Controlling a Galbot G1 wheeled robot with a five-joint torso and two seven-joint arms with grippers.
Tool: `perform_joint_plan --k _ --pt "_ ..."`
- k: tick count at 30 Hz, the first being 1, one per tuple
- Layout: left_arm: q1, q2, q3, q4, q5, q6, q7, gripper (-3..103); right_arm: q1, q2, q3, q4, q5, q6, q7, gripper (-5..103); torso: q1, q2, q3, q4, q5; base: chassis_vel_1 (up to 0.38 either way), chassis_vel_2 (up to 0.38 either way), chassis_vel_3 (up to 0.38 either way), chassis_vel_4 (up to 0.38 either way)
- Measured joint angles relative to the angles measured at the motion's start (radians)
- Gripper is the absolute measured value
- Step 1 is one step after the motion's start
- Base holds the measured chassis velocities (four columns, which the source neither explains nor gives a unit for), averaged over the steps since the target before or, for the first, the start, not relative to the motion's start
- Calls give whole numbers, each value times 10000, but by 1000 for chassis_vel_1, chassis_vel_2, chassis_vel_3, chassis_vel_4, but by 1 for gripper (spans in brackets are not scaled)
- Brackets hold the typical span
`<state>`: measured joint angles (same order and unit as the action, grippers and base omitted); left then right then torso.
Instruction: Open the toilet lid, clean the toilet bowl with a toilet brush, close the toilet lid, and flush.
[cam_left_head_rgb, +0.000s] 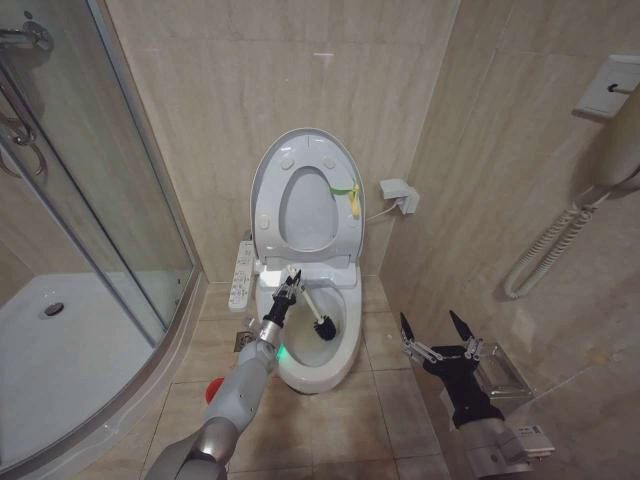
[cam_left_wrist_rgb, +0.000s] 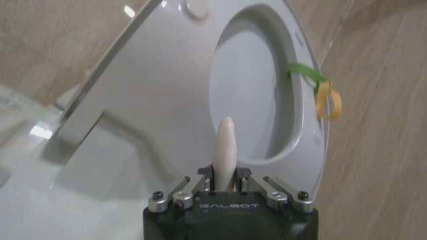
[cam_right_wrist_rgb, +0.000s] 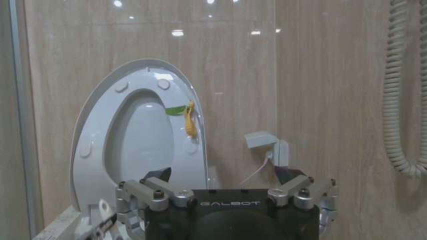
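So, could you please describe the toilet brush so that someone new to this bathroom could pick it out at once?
Find the white toilet bowl against the tiled back wall, its toilet lid raised upright. Slanting into that bowl is the toilet brush, its white handle clamped by the left end effector. Its round black bristle head is the sole dark thing inside the white basin.

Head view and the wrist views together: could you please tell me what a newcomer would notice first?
The toilet lid stands raised against the wall, with the seat up too and a yellow-green tag at its edge. The left gripper holds the toilet brush by its white handle, its black head down inside the toilet bowl. The right gripper hangs open beside the toilet, to its right.
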<state>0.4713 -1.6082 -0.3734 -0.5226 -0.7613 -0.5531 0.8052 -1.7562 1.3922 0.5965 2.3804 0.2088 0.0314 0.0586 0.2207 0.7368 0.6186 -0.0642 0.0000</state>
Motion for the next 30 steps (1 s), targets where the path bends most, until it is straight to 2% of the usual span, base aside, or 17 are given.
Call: perform_joint_plan --k 4,7,13,19,30 --pt "-6 0 48 -74 -72 64 -9 21 0 0 0 0 0 0 0 100 0 0 0 2 0 0 0 0 0" --pt "27 4 47 337 268 10 71 21 0 0 0 0 0 0 0 100 0 1 1 7 1 0 0 0 0" --pt "21 4 130 408 380 -7 87 21 0 0 0 -1 0 0 0 100 0 1 1 5 0 0 0 0 0" --pt "-311 -3 235 109 143 47 48 21 0 0 0 0 0 0 0 100 0 2 0 -4 0 0 0 0 0" --pt "54 4 297 237 -41 145 -17 21 0 0 0 0 0 0 0 100 0 1 0 8 1 0 0 0 0"
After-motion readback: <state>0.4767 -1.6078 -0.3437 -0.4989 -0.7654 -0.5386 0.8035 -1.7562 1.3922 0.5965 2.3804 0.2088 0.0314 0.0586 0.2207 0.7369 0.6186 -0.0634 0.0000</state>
